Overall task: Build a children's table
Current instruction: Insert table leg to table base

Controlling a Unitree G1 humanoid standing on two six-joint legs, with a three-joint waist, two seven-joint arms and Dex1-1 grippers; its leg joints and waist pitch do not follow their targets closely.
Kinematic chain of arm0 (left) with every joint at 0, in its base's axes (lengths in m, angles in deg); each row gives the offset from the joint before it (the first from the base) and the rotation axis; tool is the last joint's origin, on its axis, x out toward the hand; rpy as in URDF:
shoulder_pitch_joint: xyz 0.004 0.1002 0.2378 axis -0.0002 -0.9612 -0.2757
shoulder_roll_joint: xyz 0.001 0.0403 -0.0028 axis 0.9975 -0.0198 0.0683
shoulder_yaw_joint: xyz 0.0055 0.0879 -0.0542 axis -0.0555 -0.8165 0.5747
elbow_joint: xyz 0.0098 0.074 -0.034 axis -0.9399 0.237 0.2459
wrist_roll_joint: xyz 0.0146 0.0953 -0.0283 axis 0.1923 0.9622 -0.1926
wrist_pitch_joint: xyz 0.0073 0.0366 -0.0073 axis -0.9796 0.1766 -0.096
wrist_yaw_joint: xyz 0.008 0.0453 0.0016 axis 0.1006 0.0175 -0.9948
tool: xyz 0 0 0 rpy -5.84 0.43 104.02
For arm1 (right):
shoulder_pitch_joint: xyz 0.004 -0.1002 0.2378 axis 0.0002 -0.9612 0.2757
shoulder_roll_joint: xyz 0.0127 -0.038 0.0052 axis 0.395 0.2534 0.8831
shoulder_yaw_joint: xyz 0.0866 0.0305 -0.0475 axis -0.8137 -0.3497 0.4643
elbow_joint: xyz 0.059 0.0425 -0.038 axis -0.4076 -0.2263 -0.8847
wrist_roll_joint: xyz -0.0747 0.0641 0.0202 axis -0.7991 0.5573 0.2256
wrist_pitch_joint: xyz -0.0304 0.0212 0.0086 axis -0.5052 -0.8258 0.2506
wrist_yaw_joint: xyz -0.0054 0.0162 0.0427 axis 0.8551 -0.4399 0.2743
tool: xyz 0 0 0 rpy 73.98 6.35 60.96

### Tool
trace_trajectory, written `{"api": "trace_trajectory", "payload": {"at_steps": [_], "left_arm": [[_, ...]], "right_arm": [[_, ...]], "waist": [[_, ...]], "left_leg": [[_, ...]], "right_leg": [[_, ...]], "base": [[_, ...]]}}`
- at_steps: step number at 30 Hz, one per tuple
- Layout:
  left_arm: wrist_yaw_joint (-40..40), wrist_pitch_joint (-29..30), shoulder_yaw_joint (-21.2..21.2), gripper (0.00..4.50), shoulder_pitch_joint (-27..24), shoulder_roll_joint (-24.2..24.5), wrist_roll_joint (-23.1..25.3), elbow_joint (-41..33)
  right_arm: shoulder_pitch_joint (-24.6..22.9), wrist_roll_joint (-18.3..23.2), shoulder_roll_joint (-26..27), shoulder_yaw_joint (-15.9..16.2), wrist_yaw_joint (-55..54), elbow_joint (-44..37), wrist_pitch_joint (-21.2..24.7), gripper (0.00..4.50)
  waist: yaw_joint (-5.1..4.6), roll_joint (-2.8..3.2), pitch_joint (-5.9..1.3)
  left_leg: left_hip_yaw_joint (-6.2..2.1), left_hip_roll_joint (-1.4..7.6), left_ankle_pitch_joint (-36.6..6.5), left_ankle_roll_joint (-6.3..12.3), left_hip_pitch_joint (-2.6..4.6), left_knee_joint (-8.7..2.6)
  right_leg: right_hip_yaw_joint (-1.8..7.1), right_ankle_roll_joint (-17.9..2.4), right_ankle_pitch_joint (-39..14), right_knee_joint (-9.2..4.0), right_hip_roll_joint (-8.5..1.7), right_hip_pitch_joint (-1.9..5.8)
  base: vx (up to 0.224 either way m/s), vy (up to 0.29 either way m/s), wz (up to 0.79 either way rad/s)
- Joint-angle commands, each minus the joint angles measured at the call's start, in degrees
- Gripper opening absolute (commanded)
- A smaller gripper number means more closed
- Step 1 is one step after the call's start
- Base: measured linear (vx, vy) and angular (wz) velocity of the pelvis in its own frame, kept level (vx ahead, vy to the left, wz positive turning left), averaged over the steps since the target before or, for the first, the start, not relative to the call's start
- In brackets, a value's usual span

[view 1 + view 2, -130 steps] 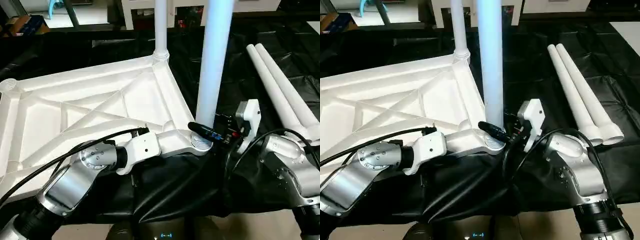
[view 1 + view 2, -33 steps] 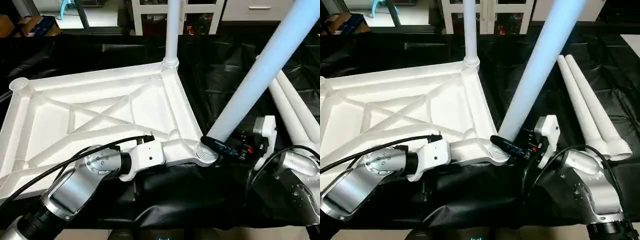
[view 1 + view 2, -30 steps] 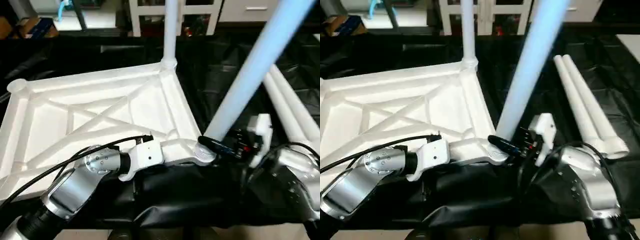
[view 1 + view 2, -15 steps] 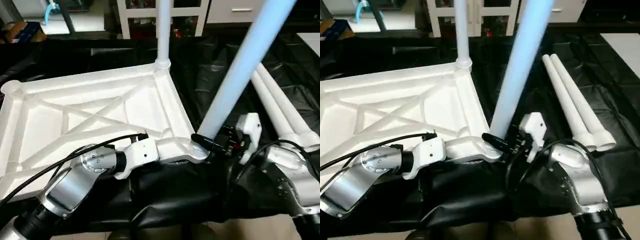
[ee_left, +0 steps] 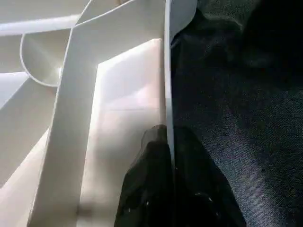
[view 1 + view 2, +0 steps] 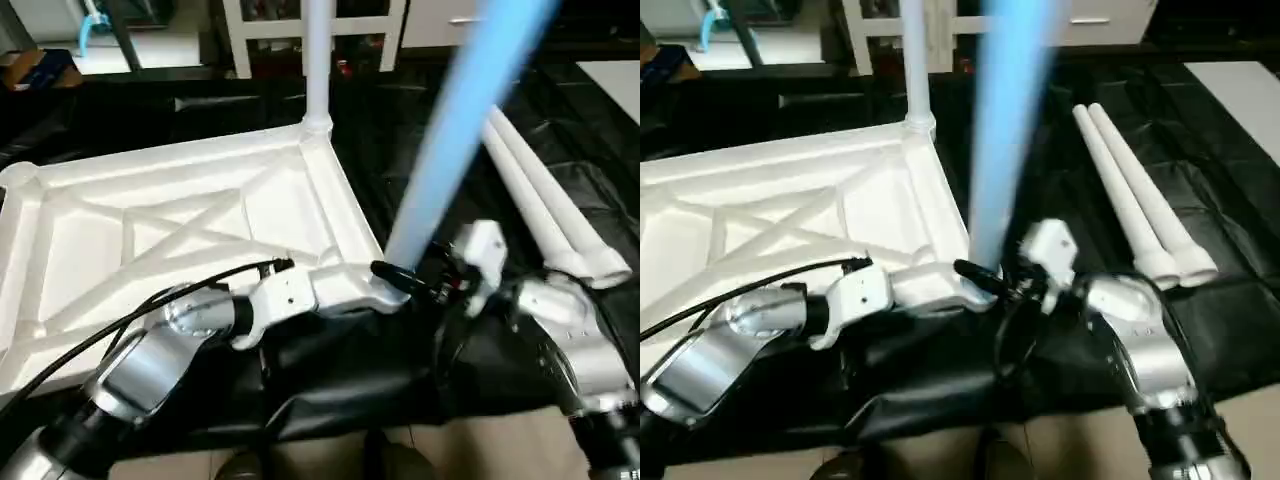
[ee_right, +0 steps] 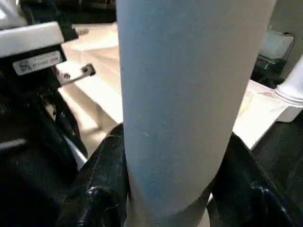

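Two grippers engaged: left gripper (image 5: 168, 184) pinches the tabletop (image 6: 150, 215) rim at its near edge, right gripper (image 7: 165, 189) clamps the tilted leg (image 6: 455, 140) at the near-right corner socket.

White sticker (image 7: 37, 63) on left wrist housing: print illegible.

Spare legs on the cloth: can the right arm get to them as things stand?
Probably not yet. The right end effector is clamped around the leg at the tabletop's near corner. The two spare legs lie unobstructed on the black cloth beside that arm.
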Motion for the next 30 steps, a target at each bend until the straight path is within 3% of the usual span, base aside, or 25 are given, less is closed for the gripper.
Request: {"api": "trace_trajectory", "payload": {"at_steps": [1,2,3,4,5,6,7,8,9,11,12,13,14,15,16,17,18,19,20,21,22,24,25,27,30], "left_arm": [[-3.32,0.13,-0.47,0.0,-0.08,-1.34,1.29,1.34],[-3.4,0.16,-0.39,0.0,-0.18,-1.51,1.19,1.25],[-3.41,0.16,-0.38,0.0,-0.19,-1.52,1.18,1.24],[-3.62,0.32,-0.23,0.0,-0.51,-1.8,0.97,0.96],[-3.77,0.33,-0.25,0.0,-0.83,-1.86,0.93,0.73],[-3.77,0.33,-0.25,0.0,-0.83,-1.86,0.93,0.73],[-3.88,0.31,-0.25,0.0,-1.09,-1.87,0.9,0.56],[-3.85,0.22,-0.22,0.0,-1.27,-1.99,1.04,0.58],[-3.83,0.19,-0.2,0.0,-1.3,-2.05,1.1,0.61],[-3.78,-0.07,-0.08,0.0,-1.39,-2.18,1.46,0.81],[-3.73,-0.18,-0.02,0.0,-1.43,-2.22,1.65,0.88],[-3.72,-0.19,-0.01,0.0,-1.43,-2.22,1.66,0.89],[-3.67,-0.26,0.08,0.0,-1.38,-2.22,1.79,0.98],[-3.53,-0.33,0.34,0.0,-1.25,-2.3,2.0,1.13],[-3.54,-0.34,0.35,0.0,-1.23,-2.31,1.99,1.15],[-3.59,-0.43,0.48,0.0,-1.0,-2.41,1.92,1.31],[-3.59,-0.43,0.48,0.0,-1.0,-2.41,1.92,1.31],[-3.73,-1.11,0.65,0.0,-0.6,-2.67,1.72,1.68],[-3.72,-1.86,0.72,0.0,-0.42,-2.9,1.52,1.87],[-3.61,-2.37,0.72,0.0,-0.31,-3.04,1.38,1.97],[-3.03,-2.86,0.66,0.0,-0.35,-3.11,1.13,1.82],[-2.47,-2.76,0.5,0.0,-0.46,-3.03,1.05,1.56],[-1.7,-3.07,0.14,0.0,-0.69,-2.72,1.12,1.3],[-0.83,-3.82,-0.24,0.0,-1.03,-2.41,0.97,1.07],[0.01,-4.48,-0.27,0.0,-1.32,-2.59,0.19,0.59]], "right_arm": [[-4.95,-4.96,0.62,8.4,2.24,8.42,4.76,1.86],[-5.03,-4.52,1.01,7.98,1.64,8.69,4.95,1.86],[-5.03,-4.47,1.05,7.94,1.58,8.72,4.97,1.86],[-5.41,-2.97,2.16,6.53,-0.08,8.96,5.9,1.86],[-5.78,-1.59,3.15,5.18,-1.47,9.16,6.67,1.86],[-5.78,-1.57,3.17,5.16,-1.48,9.16,6.68,1.86],[-6.12,-0.52,3.92,3.95,-2.57,9.37,6.97,1.86],[-6.44,0.25,4.74,2.39,-3.38,9.68,7.17,1.86],[-6.52,0.45,4.97,1.9,-3.58,9.8,7.2,1.86],[-6.86,2.36,5.87,-0.77,-4.47,10.06,7.72,1.85],[-7.04,3.53,6.25,-2.15,-4.89,10.12,8.13,1.85],[-7.05,3.63,6.28,-2.25,-4.92,10.11,8.18,1.85],[-7.15,4.52,6.52,-3.18,-5.16,10.07,8.57,1.85],[-7.95,5.85,5.97,-4.08,-4.73,9.26,9.53,1.85],[-8.01,5.86,5.92,-4.09,-4.67,9.21,9.57,1.85],[-8.63,5.96,5.37,-4.1,-4.05,8.71,9.96,1.85],[-8.63,5.96,5.37,-4.1,-4.05,8.71,9.96,1.85],[-9.65,6.28,4.5,-4.19,-3.1,7.96,10.94,1.85],[-10.17,6.59,3.95,-4.34,-2.66,7.68,11.7,1.85],[-10.4,6.85,3.62,-4.47,-2.39,7.58,12.24,1.85],[-10.76,7.9,3.27,-4.98,-1.87,7.28,13.87,1.85],[-11.01,8.78,2.82,-5.42,-1.32,7.07,15.21,1.85],[-11.22,9.87,1.96,-5.69,-0.5,6.75,17.22,1.85],[-11.29,9.52,0.46,-5.08,0.55,6.74,17.28,1.85],[-10.76,7.66,-0.45,-4.35,0.82,7.98,15.57,1.85]], "waist": [[0.58,0.6,-0.06],[1.24,0.62,-0.25],[1.7,-0.71,-0.19],[1.59,-2.37,0.14],[0.9,-2.27,0.95],[0.96,-1.77,0.65],[1.55,-0.62,0.02],[0.55,-0.34,-0.02],[0.2,0.45,0.44],[-0.03,0.87,0.73],[0.01,0.6,0.67],[0.05,0.42,0.73],[-0.11,0.79,1.03],[-0.48,0.48,0.86],[0.18,0.82,0.37],[0.57,1.18,0.96],[1.08,1.03,0.96],[1.64,-0.08,0.88],[1.03,-1.43,1.38],[1.95,-0.74,0.85],[2.4,-1.07,0.67],[2.38,-0.51,0.24],[2.28,-0.31,0.37],[1.69,-0.52,0.51],[1.27,-0.68,0.53]], "left_leg": [[-1.77,4.5,-54.43,-1.63,-0.9,-9.27],[-1.03,4.58,-54.81,-1.64,-1.15,-9.94],[0.44,3.67,-51.56,-1.53,0.24,-9.13],[1.27,-0.44,-38.04,-0.85,7.04,0.58],[0.4,-1.55,-28.63,0.58,8.16,4.75],[-1.98,-0.59,-16.34,1.87,0.35,1.99],[-2.52,1.03,-18.01,0.59,-0.71,-0.61],[-3.81,2.89,-30.9,0.47,-0.15,-3.35],[-4.13,3.9,-43.36,-0.27,0.94,-4.93],[-2.87,3.86,-52.02,-0.99,2.69,-5.95],[-2.26,3.39,-51.8,-0.46,3.11,-5.91],[-1.61,2.59,-49.45,-0.19,4.3,-5.25],[-1.39,2.2,-49.04,-0.28,4.89,-5.03],[-1.59,2.27,-47.55,0.62,4.13,-4.94],[-2.18,3.48,-47.39,1.06,2.13,-5.97],[-2.13,4.18,-49.34,0.7,0.94,-7.93],[-1.7,4.31,-49.88,0.45,0.74,-8.44],[-0.21,2.1,-44.56,-0.56,5.07,-5.09],[0.55,-1.54,-26.91,1.21,8.11,1.74],[-0.33,-0.23,-16.4,3.36,3.27,-0.51],[-1.1,1.02,-13.56,3.6,1.09,-2.5],[-1.09,1.95,-14.97,3.11,2.35,-2.65],[-0.79,2.34,-16.92,2.77,3.08,-2.67],[-0.66,2.56,-19.4,2.47,2.54,-3.02],[-0.62,2.5,-21.28,2.24,2.54,-2.87]], "right_leg": [[0.15,-3.44,-23.56,1.53,-1.14,2.6],[0.61,-3.88,-21.28,3.31,-0.99,2.98],[2.3,-3.42,-26.25,2.28,-1.2,1.1],[1.84,-0.25,-49.29,-8.37,-3.7,-5.81],[1.83,-0.38,-55.98,-10.56,-6.55,-6.51],[1.95,-0.77,-53.81,-6.5,-8.36,2.25],[1.09,-1.84,-45.93,-4.81,-7.34,4.49],[-0.6,-3.17,-29.51,-2.26,-4.28,3.47],[-0.66,-4.65,-20.38,-0.94,-3.24,2.68],[-0.77,-5.3,-19.42,-0.59,-2.26,1.33],[-0.55,-4.36,-22.42,-1.05,-2.22,1.42],[-0.53,-3.62,-27.57,-2.81,-2.55,0.45],[-1.6,-2.87,-30.15,-4.09,-2.25,-0.06],[-2.34,-1.34,-30.59,-3.99,-2.36,1.14],[-0.8,-1.5,-25.13,-0.39,-3.3,3.33],[-0.73,-1.74,-24.37,0.68,-2.71,3.84],[-0.16,-1.69,-24.32,1.5,-2.41,3.79],[1.01,-1.47,-34.53,-3.7,-3.03,-0.85],[0.03,-0.37,-47.16,-8.87,-5.21,-3.72],[1.61,-0.81,-46.45,-6.76,-6.8,1.49],[1.59,-1.43,-38.96,-4.82,-5.73,2.74],[1.78,-4.02,-31.48,-3.99,-5.01,1.83],[1.92,-7.16,-26.35,-3.39,-4.59,1.33],[2.08,-9.11,-24.32,-2.78,-4.44,1.85],[2.34,-8.79,-26.14,-2.78,-4.59,1.68]], "base": [[-0.086,0.035,-0.04],[-0.08,-0.005,0.09],[-0.016,-0.068,0.24],[-0.016,-0.068,0.24],[0.057,-0.051,0.01],[0.136,0.073,-0.43],[0.136,0.073,-0.43],[0.076,0.1,-0.37],[0.0,0.0,0.0],[0.001,-0.004,0.11],[0.034,-0.04,0.21],[0.034,-0.04,0.21],[0.0,0.0,0.0],[0.0,0.0,0.0],[0.0,0.0,0.0],[0.0,0.0,0.0],[0.012,-0.09,0.29],[0.012,-0.09,0.29],[0.084,-0.081,0.17],[0.083,-0.012,-0.2],[0.083,-0.012,-0.2],[0.035,0.01,-0.07],[0.0,0.0,0.0],[0.0,0.0,0.0],[0.0,0.0,0.0]]}}
